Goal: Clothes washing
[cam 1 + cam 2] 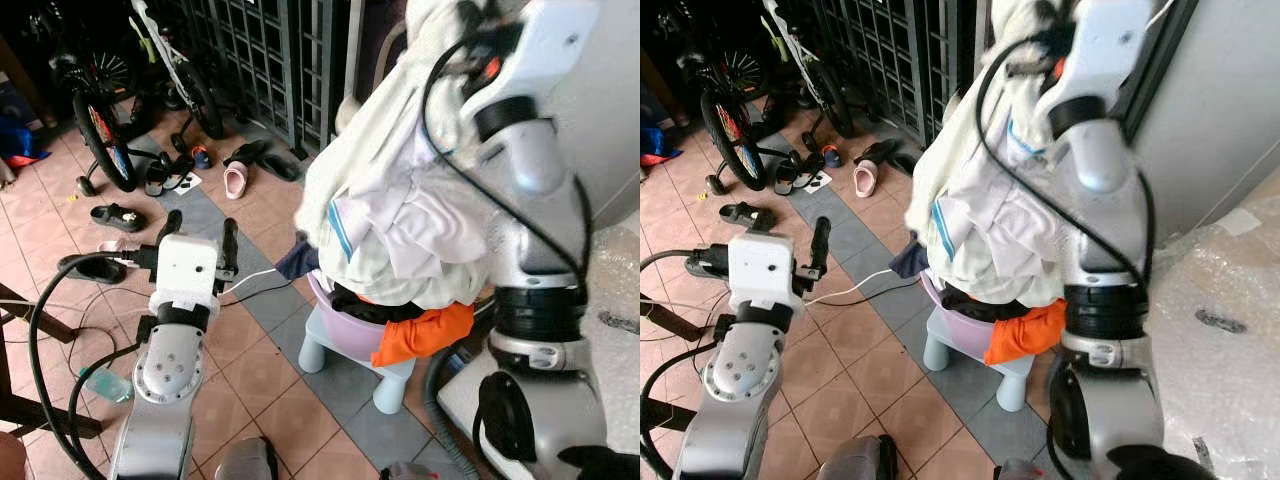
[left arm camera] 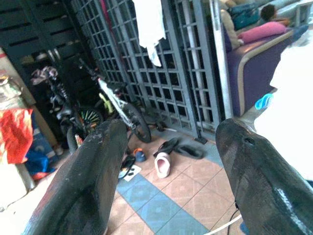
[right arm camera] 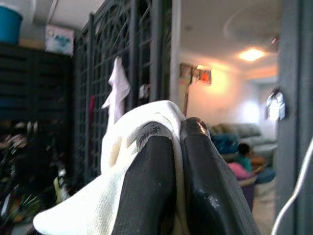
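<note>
Two claws in play. Right claw is up high, fingers pinched tight on a cream-white garment; in the right wrist view the cloth wraps over and between the fingertips. The garment hangs down in a big bunch w/ other white laundry, incl. a piece w/ a blue stripe, draping over a lilac basket. An orange cloth spills over the basket's rim on the side near the right arm, a dark item sits just under the white pile, and a navy piece pokes out on the far side. The basket sits on a pale blue stool on the tiled floor.

Left claw is held low & well apart from the laundry, fingers spread wide, nothing between them; left wrist view looks past both fingers at a dark metal gate.

Bkgd: bicycles lean by the gate, sandals and a pink slipper are scattered on the floor. A white cable runs across the tiles near the stool. Bubble wrap covers a surface beside the right arm.
</note>
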You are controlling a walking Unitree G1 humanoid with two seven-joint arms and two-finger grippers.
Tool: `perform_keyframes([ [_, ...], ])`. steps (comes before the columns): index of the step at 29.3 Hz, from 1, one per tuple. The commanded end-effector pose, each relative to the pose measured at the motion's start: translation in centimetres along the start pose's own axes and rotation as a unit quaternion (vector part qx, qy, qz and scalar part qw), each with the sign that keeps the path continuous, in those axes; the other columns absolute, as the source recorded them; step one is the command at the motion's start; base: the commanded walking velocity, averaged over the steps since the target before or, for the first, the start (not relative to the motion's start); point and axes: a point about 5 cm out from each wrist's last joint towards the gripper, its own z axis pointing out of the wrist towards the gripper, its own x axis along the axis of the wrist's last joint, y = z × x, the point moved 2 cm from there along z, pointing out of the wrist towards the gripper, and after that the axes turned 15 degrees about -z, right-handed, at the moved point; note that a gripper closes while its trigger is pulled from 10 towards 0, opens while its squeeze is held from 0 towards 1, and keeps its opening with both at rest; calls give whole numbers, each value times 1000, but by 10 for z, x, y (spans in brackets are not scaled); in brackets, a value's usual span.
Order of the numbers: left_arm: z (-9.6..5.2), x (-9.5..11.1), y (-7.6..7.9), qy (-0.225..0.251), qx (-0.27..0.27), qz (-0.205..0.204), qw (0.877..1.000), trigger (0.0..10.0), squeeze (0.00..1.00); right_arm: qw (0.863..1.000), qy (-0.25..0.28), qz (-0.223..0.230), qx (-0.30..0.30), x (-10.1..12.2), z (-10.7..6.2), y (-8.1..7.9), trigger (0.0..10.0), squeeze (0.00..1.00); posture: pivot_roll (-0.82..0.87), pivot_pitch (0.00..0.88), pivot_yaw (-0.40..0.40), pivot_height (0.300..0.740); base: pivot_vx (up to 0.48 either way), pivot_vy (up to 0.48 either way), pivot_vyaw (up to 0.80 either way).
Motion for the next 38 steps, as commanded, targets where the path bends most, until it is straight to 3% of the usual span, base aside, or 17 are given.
perform_keyframes([
  [1,2,-3,0,-4,4,3,1000,10000,0,1000,-4,-1,18,-1,-7,-1,0,0,-3,22,52,740,0,0,0],
  [2,4,-4,1,-3,0,4,1000,10000,0,998,-42,7,40,-19,-20,-11,0,0,-3,20,51,740,0,0,0],
  [6,6,-4,3,-1,-5,7,1000,10000,0,994,-87,17,66,-38,-37,-26,0,0,-5,22,51,740,0,0,0],
  [11,7,-6,6,-4,-3,7,1000,10000,0,968,-210,7,134,-87,-77,-63,0,0,5,24,43,740,0,0,0],
  [13,7,-7,6,-5,-3,6,1000,10000,0,965,-221,1,142,-92,-83,-68,0,0,5,24,43,740,0,0,0],
  [14,7,-7,6,-5,-4,7,1000,10000,0,960,-235,3,154,-97,-88,-74,2510,0,10,24,42,740,0,0,0],
  [15,7,-7,5,-4,-5,7,1000,10000,0,958,-239,4,158,-97,-89,-76,2510,0,10,24,42,740,0,0,0],
  [18,8,-8,2,-6,0,7,1000,10000,0,950,-246,5,193,-99,-95,-87,9804,0,12,22,41,740,0,0,0],
  [19,8,-9,1,-6,2,7,1000,10000,0,941,-256,1,221,-103,-101,-94,10000,0,9,20,43,740,0,0,0],
  [20,9,-9,1,-6,2,8,1000,10000,0,937,-261,-2,232,-105,-104,-97,10000,0,7,21,44,740,0,0,0],
  [21,9,-9,2,-6,1,8,1000,10000,0,935,-265,-8,238,-108,-105,-98,10000,871,7,23,44,740,0,0,0],
  [22,9,-9,2,-6,1,8,1000,10000,0,933,-267,-12,241,-109,-107,-98,10000,1000,7,23,44,740,0,0,0],
  [29,8,-11,4,-8,5,5,1000,10000,0,929,-265,-58,251,-112,-110,-96,10000,1000,2,33,43,740,0,0,0],
  [30,7,-11,4,-9,4,5,1000,10000,0,930,-259,-57,253,-110,-110,-95,2824,835,1,35,44,740,0,0,0],
  [31,7,-11,4,-9,4,5,1000,10000,0,931,-258,-56,254,-110,-111,-95,0,404,1,35,44,740,0,0,0],
  [32,7,-11,4,-8,4,5,1000,10000,0,932,-258,-55,247,-110,-110,-93,0,0,0,36,44,740,0,0,0],
  [38,9,-10,2,-8,7,3,1000,10000,0,944,-243,-49,216,-104,-105,-85,0,0,-4,38,45,740,0,0,0],
])
